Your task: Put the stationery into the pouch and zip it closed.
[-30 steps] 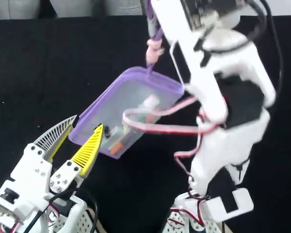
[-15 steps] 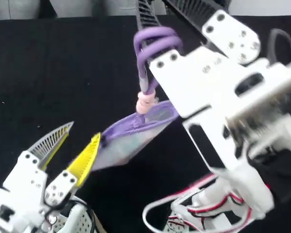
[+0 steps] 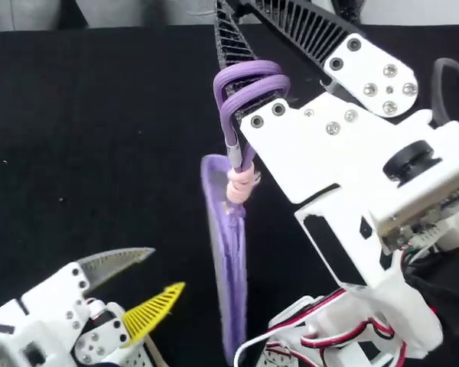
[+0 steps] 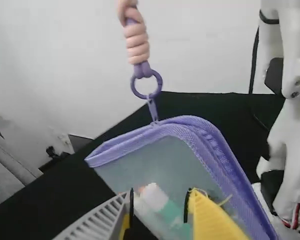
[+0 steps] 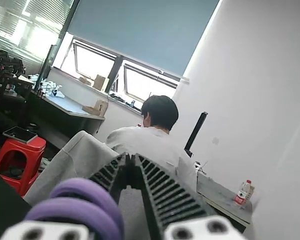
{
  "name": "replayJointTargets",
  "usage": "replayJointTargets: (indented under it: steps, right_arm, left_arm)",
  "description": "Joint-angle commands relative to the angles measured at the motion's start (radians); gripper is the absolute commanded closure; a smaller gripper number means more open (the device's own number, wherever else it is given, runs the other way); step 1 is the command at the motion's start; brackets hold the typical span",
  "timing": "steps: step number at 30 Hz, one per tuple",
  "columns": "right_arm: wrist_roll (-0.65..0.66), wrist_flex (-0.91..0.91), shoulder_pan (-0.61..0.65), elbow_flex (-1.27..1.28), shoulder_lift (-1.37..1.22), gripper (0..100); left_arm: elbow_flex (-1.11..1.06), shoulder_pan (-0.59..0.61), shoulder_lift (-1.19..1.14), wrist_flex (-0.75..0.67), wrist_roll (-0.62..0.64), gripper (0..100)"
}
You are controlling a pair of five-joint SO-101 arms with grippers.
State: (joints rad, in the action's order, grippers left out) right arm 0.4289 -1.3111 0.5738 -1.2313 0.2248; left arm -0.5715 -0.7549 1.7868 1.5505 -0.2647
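Observation:
The purple mesh pouch (image 3: 226, 260) hangs edge-on above the black table, zipped along its top. Its purple strap (image 3: 249, 80) and pink charm (image 3: 241, 187) lead up to my right gripper (image 3: 233, 6), whose black fingers are shut, with the strap looped around one of them. In the right wrist view the strap (image 5: 75, 200) coils at the base of the closed right gripper (image 5: 131, 159). My left gripper (image 3: 164, 271) stands open low at the front left, apart from the pouch. In the left wrist view the pouch (image 4: 190, 150) hangs just beyond the left gripper (image 4: 160, 200), with stationery (image 4: 152, 195) inside and a ring pull (image 4: 146, 86) on top.
The black table (image 3: 92, 138) spreads left of the pouch. The right arm's white body (image 3: 352, 176) and its cables (image 3: 329, 329) take up the right side. A person sits far off in the room behind.
The pouch has swung round on its strap, from tilted broad side up to hanging edge-on. The left gripper has drawn back from the pouch's corner and sits lower.

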Motion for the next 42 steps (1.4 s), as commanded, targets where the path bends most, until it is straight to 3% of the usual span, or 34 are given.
replayJointTargets:
  steps: [1,5,16,25,31,35,42]
  right_arm:
    - [0.006,-0.003,0.038,-0.033,-0.016,98.8]
    - [0.008,0.018,0.068,-0.031,-0.016,98.8]
    - [0.008,0.292,0.061,0.228,-0.013,98.8]
    - [0.006,0.302,0.068,0.243,-0.007,98.8]
    - [0.003,0.288,0.072,0.251,0.021,98.8]
    - [0.006,0.27,0.095,0.251,0.047,98.8]
    - [0.006,0.23,0.133,0.252,0.085,98.8]
  left_arm:
    - [0.038,-0.105,-0.054,0.015,0.117,81]
    - [0.038,-0.162,-0.032,0.014,0.144,81]
    - [0.133,-0.159,0.037,0.048,0.14,81]
    - [0.12,-0.153,0.037,0.086,0.137,81]
    - [-0.025,0.067,0.037,-0.003,0.137,81]
    - [-0.145,0.206,0.037,-0.081,0.135,74]
    - [-0.236,0.205,0.037,-0.158,0.135,74]
